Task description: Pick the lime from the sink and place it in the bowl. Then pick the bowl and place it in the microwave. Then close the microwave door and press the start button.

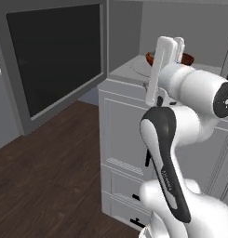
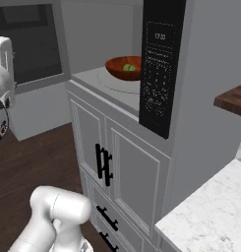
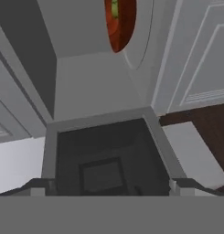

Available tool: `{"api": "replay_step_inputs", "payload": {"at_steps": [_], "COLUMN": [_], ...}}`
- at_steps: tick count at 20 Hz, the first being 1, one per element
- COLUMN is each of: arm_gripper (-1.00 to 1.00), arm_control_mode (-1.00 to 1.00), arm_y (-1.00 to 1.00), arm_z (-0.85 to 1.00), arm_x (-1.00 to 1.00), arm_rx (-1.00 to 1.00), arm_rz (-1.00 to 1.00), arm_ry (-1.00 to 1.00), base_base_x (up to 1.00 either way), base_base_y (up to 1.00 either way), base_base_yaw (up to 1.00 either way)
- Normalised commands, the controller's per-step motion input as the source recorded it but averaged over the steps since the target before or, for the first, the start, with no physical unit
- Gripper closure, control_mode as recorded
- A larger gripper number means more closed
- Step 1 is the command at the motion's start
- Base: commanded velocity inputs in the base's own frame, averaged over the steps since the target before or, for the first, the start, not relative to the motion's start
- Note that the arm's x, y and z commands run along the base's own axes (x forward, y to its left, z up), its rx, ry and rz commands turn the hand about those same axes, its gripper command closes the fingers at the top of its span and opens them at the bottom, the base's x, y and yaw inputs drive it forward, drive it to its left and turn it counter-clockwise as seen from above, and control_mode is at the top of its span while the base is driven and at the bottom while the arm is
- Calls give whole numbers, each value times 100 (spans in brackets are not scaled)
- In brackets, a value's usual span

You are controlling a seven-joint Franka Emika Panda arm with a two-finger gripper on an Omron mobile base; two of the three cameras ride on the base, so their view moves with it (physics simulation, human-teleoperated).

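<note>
The gripper point(image 3: 109, 186) stands wide and holds nothing, its two tips at the bottom of the hand view, looking along the dark glass of the door point(image 3: 104, 160); in the left base view the hand sits raised beside the microwave's front corner, well apart from the door point(image 1: 55, 56), which hangs swung fully open to the left over the wooden floor point(image 1: 45, 176). Farther in, the bowl point(image 2: 126, 68) rests on the turntable point(image 2: 119, 84) inside the microwave point(image 2: 100, 78), with the lime point(image 2: 129, 67) lying in it (so the picking and placing look finished); the step in hand, I judge, is closing the door. That calls for getting the hand behind the door's outer face and sweeping it shut; only then the start button on the black panel point(image 2: 159, 69), whose keys are too small to tell apart.
</note>
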Motion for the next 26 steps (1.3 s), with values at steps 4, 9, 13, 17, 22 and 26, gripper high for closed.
{"api": "replay_step_inputs", "payload": {"at_steps": [4,9,13,17,22,26], "arm_gripper": [-100,-100,-100,-100,-100,-100], "arm_control_mode": [-100,-100,-100,-100,-100,-100], "arm_y": [91,93,89,77,71,57], "arm_z": [-10,-6,-13,-24,-42,-20], "arm_x": [-100,-100,-55,-3,5,10], "arm_rx": [0,0,0,0,5,2], "arm_rz": [2,-8,-14,-11,-16,-16], "arm_ry": [-6,-7,-15,-8,-5,-9], "base_base_x": [0,0,0,0,0,0], "base_base_y": [0,0,0,0,0,0], "base_base_yaw": [0,0,0,0,0,0]}}
